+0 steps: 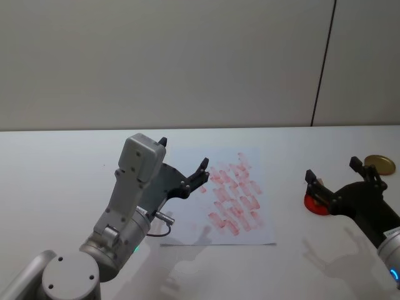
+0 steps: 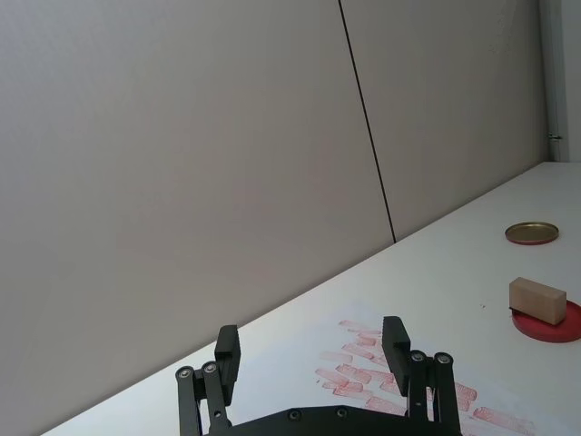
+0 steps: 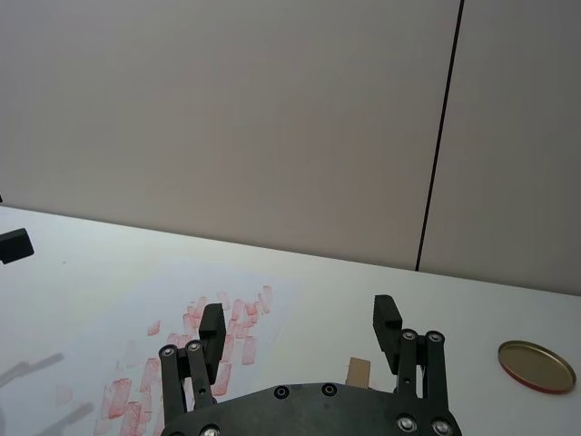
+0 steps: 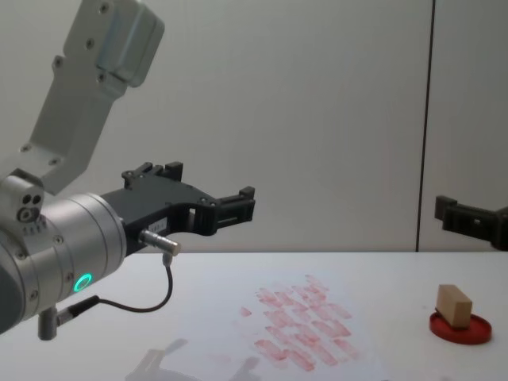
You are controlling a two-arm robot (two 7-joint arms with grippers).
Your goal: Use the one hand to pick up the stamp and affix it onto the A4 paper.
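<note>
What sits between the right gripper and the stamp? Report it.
Nothing visible. The right gripper hovers above the stamp on the red ink pad, jaws open. The left gripper hangs over the A4 paper.

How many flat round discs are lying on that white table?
2. A red round ink pad lies right of the stamped white paper sheet, with a tan wooden block on it. A gold metal lid lies farther back and right. None seems hidden.
</note>
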